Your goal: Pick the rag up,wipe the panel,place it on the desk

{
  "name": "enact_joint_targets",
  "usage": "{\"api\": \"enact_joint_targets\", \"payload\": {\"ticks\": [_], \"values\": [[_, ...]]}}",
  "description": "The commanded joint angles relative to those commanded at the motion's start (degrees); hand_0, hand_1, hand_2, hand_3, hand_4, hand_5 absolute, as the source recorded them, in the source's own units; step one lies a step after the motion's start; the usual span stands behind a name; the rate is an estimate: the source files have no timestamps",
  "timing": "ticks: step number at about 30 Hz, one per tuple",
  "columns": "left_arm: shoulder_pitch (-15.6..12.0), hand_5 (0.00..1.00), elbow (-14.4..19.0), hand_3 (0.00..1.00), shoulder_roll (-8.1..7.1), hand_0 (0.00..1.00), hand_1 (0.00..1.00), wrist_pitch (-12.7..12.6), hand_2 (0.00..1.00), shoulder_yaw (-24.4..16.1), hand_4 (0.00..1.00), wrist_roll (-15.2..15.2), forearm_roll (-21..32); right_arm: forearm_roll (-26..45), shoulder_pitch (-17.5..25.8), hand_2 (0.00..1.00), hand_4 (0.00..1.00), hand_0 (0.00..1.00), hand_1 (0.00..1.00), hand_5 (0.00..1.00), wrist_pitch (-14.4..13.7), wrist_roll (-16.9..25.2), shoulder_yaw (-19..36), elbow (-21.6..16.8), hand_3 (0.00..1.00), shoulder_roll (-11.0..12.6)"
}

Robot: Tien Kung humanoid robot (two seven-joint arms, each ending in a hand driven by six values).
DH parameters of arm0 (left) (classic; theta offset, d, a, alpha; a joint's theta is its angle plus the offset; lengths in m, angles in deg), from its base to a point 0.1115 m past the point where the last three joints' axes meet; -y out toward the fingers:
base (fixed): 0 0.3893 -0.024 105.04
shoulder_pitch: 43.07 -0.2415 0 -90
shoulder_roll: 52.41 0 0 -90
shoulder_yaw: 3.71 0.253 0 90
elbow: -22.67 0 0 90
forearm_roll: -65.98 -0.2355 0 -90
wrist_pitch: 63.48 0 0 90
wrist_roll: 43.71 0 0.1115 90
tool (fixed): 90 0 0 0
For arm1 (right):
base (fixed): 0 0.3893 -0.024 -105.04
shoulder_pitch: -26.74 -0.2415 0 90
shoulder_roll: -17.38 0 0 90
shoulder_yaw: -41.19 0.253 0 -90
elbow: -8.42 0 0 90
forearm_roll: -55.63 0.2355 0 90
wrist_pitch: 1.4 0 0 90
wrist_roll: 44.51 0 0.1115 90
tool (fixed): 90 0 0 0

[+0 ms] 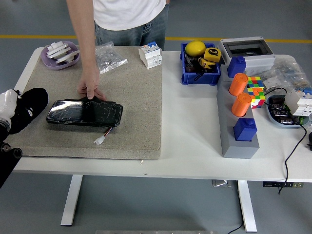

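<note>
Black rag (30, 108) (left of panel (85, 113))

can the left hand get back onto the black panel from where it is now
Probably yes. The left hand, fingers shut on the black rag, sits just off the black panel at its left end with nothing between them. The person's hand holds only the far edge, leaving the top free.
</note>
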State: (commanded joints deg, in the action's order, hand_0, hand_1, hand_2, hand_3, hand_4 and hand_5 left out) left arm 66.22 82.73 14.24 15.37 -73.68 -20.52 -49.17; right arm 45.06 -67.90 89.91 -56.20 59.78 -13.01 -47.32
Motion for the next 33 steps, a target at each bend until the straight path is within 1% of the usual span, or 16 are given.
{"api": "enact_joint_targets", "payload": {"ticks": [2,3,8,9,12,14,15,20,21,26,27,33], "values": [[0.1,0.002,-0.4,0.549,-0.27,0.323,0.489,-0.2,0.574,0.0,0.281,-1.3,0.8,0.0,0.0,0.684,0.998,0.741,0.633,0.633,0.0,0.0,0.0,0.0,0.696,0.0],[0.1,0.002,-0.5,0.572,-0.42,0.536,0.672,0.1,0.667,0.0,0.664,-1.6,1.1,0.0,0.0,0.684,0.998,0.740,0.633,0.633,-0.1,0.0,0.0,0.0,0.695,0.0],[-0.1,0.002,-0.4,0.572,-0.71,0.536,0.672,2.4,0.667,0.3,0.664,-2.4,2.1,0.0,-0.1,0.684,0.998,0.740,0.633,0.633,-0.1,0.0,0.0,0.0,0.695,-0.1],[-0.2,0.082,-0.3,0.685,-0.73,0.650,0.767,3.0,0.808,0.3,0.880,-2.3,2.2,-0.1,-0.1,0.684,0.998,0.740,0.629,0.636,-0.1,0.0,0.1,0.0,0.693,-0.1],[-0.3,0.082,-0.4,0.685,-0.77,0.650,0.767,5.1,0.808,0.6,0.880,-1.9,2.5,-0.1,-0.2,0.684,0.998,0.740,0.629,0.636,-0.1,0.0,0.1,0.0,0.693,-0.1],[-0.3,0.082,-0.4,0.685,-0.81,0.650,0.767,5.4,0.808,0.7,0.880,-1.9,2.4,-0.1,-0.2,0.684,0.998,0.740,0.629,0.636,-0.1,0.0,0.1,0.0,0.693,-0.1],[-0.3,0.121,-0.5,0.791,-0.81,0.680,0.793,5.5,0.836,0.7,0.936,-1.9,2.3,-0.1,-0.2,0.683,0.998,0.741,0.627,0.636,-0.2,0.0,0.1,0.0,0.692,-0.1],[-0.4,0.121,-0.1,0.791,-1.03,0.680,0.793,6.0,0.836,0.5,0.936,-1.5,1.7,-0.1,-0.2,0.683,0.998,0.741,0.627,0.636,-0.2,0.0,0.2,0.0,0.692,0.0],[-0.5,0.136,0.2,0.795,-1.13,0.678,0.801,6.2,0.842,0.4,0.954,-1.3,1.5,-0.1,-0.2,0.683,0.998,0.741,0.626,0.636,-0.2,0.0,0.2,0.0,0.693,0.0],[-0.6,0.136,1.2,0.795,-1.62,0.678,0.801,6.7,0.842,-0.2,0.954,-0.8,0.7,0.0,-0.1,0.683,0.998,0.741,0.626,0.636,-0.1,-0.1,0.0,0.0,0.693,0.0],[-0.6,0.156,1.3,0.796,-1.73,0.691,0.810,6.9,0.851,-0.4,0.978,-0.7,0.7,0.0,-0.1,0.681,0.998,0.742,0.622,0.636,-0.1,-0.1,0.0,0.0,0.691,0.0],[-1.1,0.161,2.4,0.799,-2.32,0.692,0.814,7.9,0.854,-1.6,0.981,-0.2,0.7,-0.2,-0.1,0.681,0.998,0.742,0.621,0.630,-0.1,-0.1,0.1,0.0,0.686,0.0]]}}
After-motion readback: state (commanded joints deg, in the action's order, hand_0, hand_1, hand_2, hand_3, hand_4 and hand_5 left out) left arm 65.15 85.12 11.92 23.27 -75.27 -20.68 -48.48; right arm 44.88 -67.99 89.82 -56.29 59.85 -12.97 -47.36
